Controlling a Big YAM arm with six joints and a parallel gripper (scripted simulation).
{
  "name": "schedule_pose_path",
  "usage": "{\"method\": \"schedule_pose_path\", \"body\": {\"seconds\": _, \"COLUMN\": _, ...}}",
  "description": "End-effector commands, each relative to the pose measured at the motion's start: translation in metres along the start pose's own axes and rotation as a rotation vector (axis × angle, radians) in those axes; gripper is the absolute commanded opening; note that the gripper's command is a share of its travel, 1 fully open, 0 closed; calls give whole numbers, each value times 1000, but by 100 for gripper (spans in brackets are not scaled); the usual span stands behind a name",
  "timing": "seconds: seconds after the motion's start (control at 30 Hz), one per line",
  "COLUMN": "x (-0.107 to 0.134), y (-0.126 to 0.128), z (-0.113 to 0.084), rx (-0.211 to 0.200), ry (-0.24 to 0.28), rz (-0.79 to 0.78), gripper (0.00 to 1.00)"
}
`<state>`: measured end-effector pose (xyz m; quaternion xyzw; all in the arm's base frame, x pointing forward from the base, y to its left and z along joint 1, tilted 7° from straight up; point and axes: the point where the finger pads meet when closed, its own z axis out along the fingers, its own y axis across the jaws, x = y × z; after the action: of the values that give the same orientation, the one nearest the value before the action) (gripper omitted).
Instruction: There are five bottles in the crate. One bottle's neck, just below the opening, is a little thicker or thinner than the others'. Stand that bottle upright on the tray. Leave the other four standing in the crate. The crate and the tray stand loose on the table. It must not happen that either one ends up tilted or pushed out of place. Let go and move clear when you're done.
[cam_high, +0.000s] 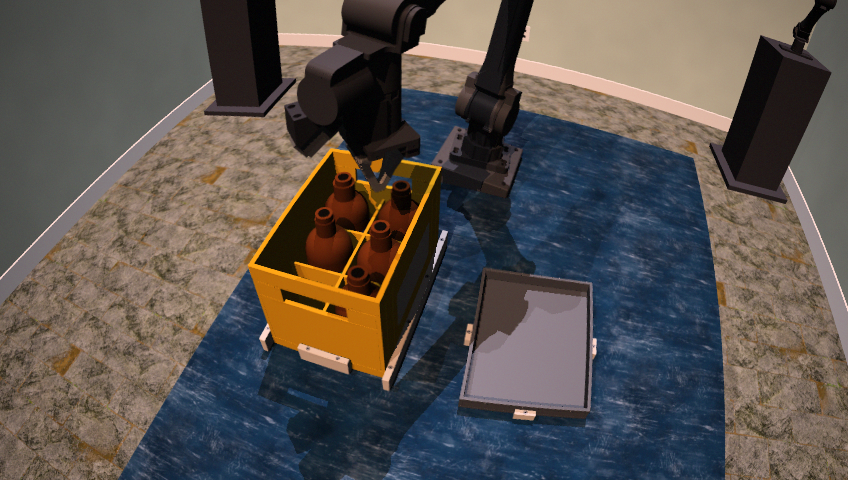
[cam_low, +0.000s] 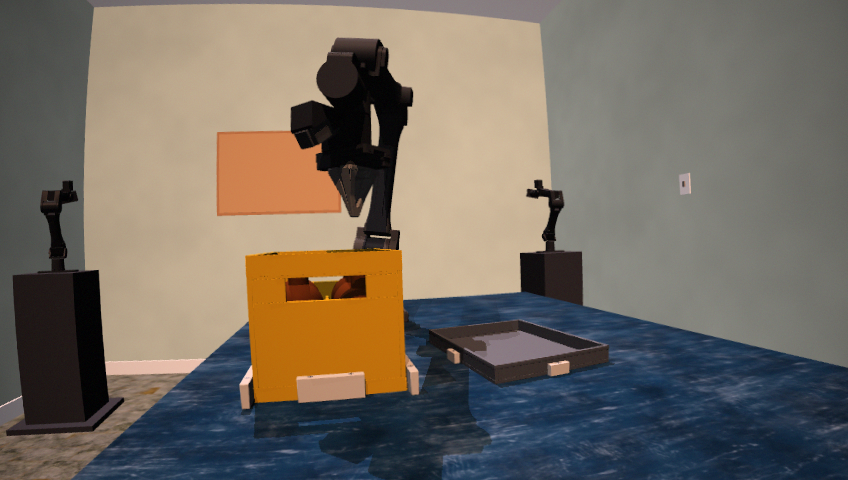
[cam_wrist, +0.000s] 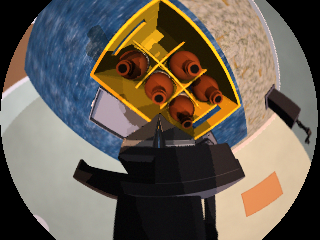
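The yellow crate (cam_high: 321, 333) (cam_low: 327, 344) (cam_wrist: 111, 80) holds five upright brown bottles. In the top view, these are a back left bottle (cam_high: 346, 208), a back right bottle (cam_high: 399, 214), a middle left bottle (cam_high: 327, 246), a middle right bottle (cam_high: 376, 254) and a front right bottle (cam_high: 358, 281). The front left compartment is empty. I cannot tell which neck differs. My gripper (cam_high: 378, 187) (cam_low: 354, 214) (cam_wrist: 158, 118) is shut and empty, pointing down above the crate's back part, clear of the bottles. The grey tray (cam_high: 547, 356) (cam_low: 517, 349) (cam_wrist: 112, 112) is empty, right of the crate.
Pale blocks stand around the crate, including a front block (cam_high: 324, 358) (cam_low: 330, 387), and around the tray, including its front block (cam_high: 524, 414) (cam_low: 558, 368). The crate's tall walls and yellow dividers surround the bottles. The arm's base (cam_high: 482, 163) stands behind, between crate and tray.
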<state>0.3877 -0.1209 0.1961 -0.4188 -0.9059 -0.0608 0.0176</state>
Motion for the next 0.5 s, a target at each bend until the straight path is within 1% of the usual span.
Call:
{"method": "schedule_pose_path", "body": {"seconds": 0.0, "x": -8, "y": 4, "z": -14, "rx": -13, "ry": -28, "rz": -9, "gripper": 0}}
{"method": "schedule_pose_path", "body": {"seconds": 0.33, "x": -8, "y": 4, "z": -14, "rx": -13, "ry": -28, "rz": -9, "gripper": 0}}
{"method": "schedule_pose_path", "body": {"seconds": 0.37, "x": -17, "y": 7, "z": -19, "rx": -18, "ry": -37, "rz": -9, "gripper": 0}}
{"method": "schedule_pose_path", "body": {"seconds": 0.4, "x": -24, "y": 5, "z": -19, "rx": -16, "ry": -33, "rz": -4, "gripper": 0}}
{"method": "schedule_pose_path", "body": {"seconds": 0.43, "x": -37, "y": 6, "z": -20, "rx": -15, "ry": -34, "rz": -4, "gripper": 0}}
{"method": "schedule_pose_path", "body": {"seconds": 0.47, "x": -56, "y": 6, "z": -21, "rx": -14, "ry": -34, "rz": -3, "gripper": 0}}
